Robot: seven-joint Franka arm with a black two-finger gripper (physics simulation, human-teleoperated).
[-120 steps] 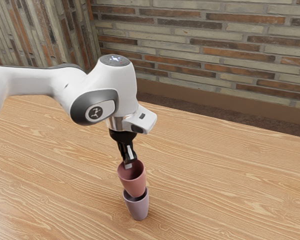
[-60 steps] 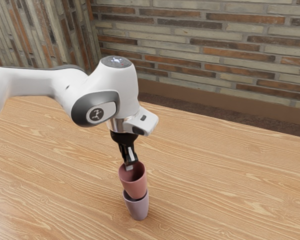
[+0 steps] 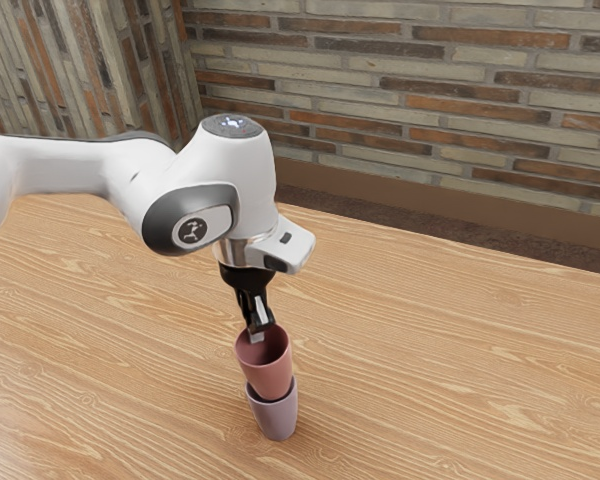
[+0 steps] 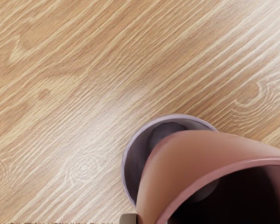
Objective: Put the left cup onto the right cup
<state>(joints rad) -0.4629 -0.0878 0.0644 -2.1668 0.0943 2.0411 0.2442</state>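
Exterior view puts the reddish cup [image 3: 265,362] directly above the lavender cup [image 3: 276,416]. Its base is already sunk into the lavender cup's mouth, and its long axis is close to upright, leaning slightly off the lavender cup's axis. The gripper [image 3: 257,328] hangs above the lavender cup too, with its fingers drawn narrow and pinching the reddish cup's wall at the rim, so the held cup lies just below the fingertips. I judge the coming move turns on that vertical line: lower or let go along it. In the wrist view the reddish cup [image 4: 196,163] covers most of the lavender cup [image 4: 130,161], so how deep the base sits is hidden.
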